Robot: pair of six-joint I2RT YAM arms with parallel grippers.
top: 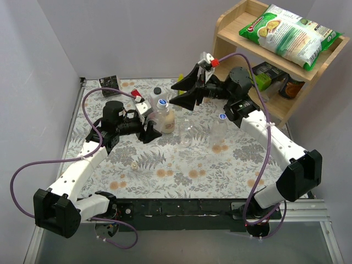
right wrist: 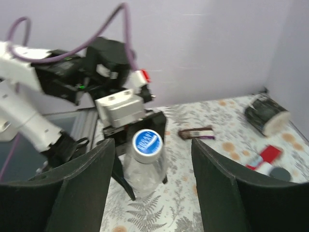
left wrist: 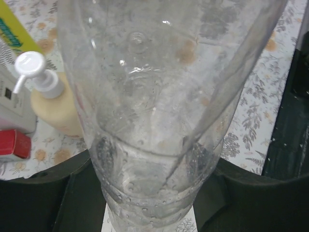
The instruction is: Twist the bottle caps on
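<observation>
My left gripper [top: 151,131] is shut on a clear bottle [top: 160,118] held up well above the table. The bottle fills the left wrist view [left wrist: 154,121] between the black fingers [left wrist: 43,193]. A blue cap [top: 162,103] sits on its neck and also shows in the right wrist view [right wrist: 147,144]. My right gripper [top: 174,94] is open, above and just behind that cap, not touching it, with its fingers [right wrist: 87,183] still short of the bottle [right wrist: 145,174]. A second bottle [top: 219,129] wears a blue cap [top: 223,116]. A third bottle [top: 187,127] stands uncapped. A pale cap [top: 133,165] lies on the table.
A beige pump soap bottle [left wrist: 53,104] stands beside the held bottle, with a yellow bottle [left wrist: 14,29] behind it. A white bottle with a black lid [top: 157,91] stands at the back. A wooden shelf [top: 231,33] with a snack bag [top: 289,33] stands at the back right. A dark wrapper [right wrist: 195,132] lies on the table.
</observation>
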